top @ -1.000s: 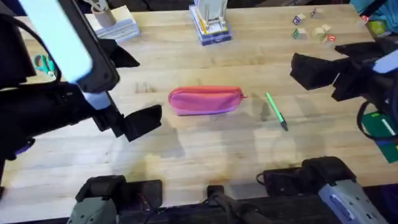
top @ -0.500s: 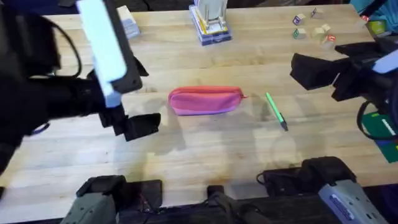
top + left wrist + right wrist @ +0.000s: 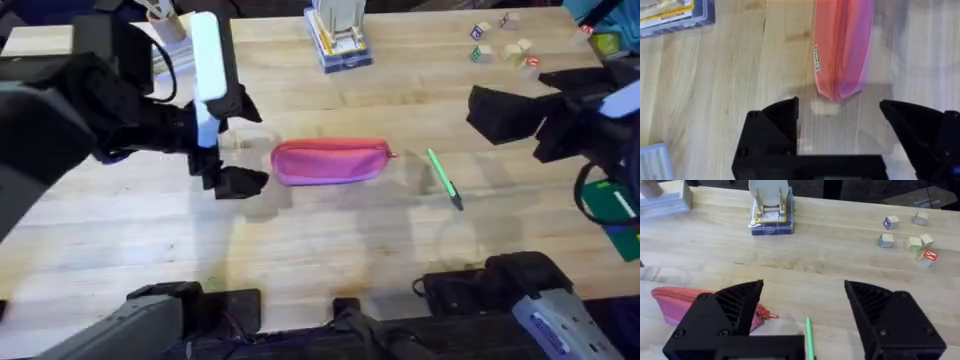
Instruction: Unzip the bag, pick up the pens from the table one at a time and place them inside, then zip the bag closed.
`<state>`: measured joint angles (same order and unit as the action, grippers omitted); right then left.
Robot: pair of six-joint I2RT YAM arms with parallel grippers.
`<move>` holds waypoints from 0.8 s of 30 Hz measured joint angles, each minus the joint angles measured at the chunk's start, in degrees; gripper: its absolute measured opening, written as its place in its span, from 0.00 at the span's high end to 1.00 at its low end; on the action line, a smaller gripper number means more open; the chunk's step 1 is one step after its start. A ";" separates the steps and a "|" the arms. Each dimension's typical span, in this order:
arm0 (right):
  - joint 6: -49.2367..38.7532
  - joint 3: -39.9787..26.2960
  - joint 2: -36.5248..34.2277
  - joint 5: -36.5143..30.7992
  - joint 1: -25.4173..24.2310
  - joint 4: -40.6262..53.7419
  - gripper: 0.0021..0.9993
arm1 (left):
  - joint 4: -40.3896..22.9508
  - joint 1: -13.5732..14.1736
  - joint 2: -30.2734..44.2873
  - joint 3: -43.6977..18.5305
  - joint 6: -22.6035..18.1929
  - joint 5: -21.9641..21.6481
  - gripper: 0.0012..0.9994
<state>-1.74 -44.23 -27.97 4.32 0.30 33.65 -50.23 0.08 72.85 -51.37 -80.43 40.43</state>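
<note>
With both claws spread and empty, my left gripper (image 3: 243, 181) hovered at frame centre beside the still-zipped pink pouch (image 3: 330, 161), green pen (image 3: 444, 178) unpacked.

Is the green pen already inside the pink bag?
No, the green pen lies on the bare table, apart from the pink bag and off its zipper-pull end.

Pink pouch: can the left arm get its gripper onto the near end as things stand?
Probably yes. The left gripper is open just short of the pouch end, with bare table between them.
</note>
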 joint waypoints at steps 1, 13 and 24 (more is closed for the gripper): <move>0.00 0.00 0.00 0.00 0.00 0.00 0.00 | 0.43 0.00 1.13 0.00 -0.16 0.58 0.01; 0.00 0.00 0.00 1.12 0.00 0.02 0.00 | 5.89 0.00 14.12 0.00 -0.63 6.91 0.01; 0.02 0.00 0.00 1.31 0.00 0.02 0.00 | 7.43 0.00 17.63 0.00 -0.64 11.05 0.01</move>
<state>-1.72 -44.23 -27.97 5.63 0.30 33.67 -42.81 0.08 90.48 -51.37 -81.06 51.48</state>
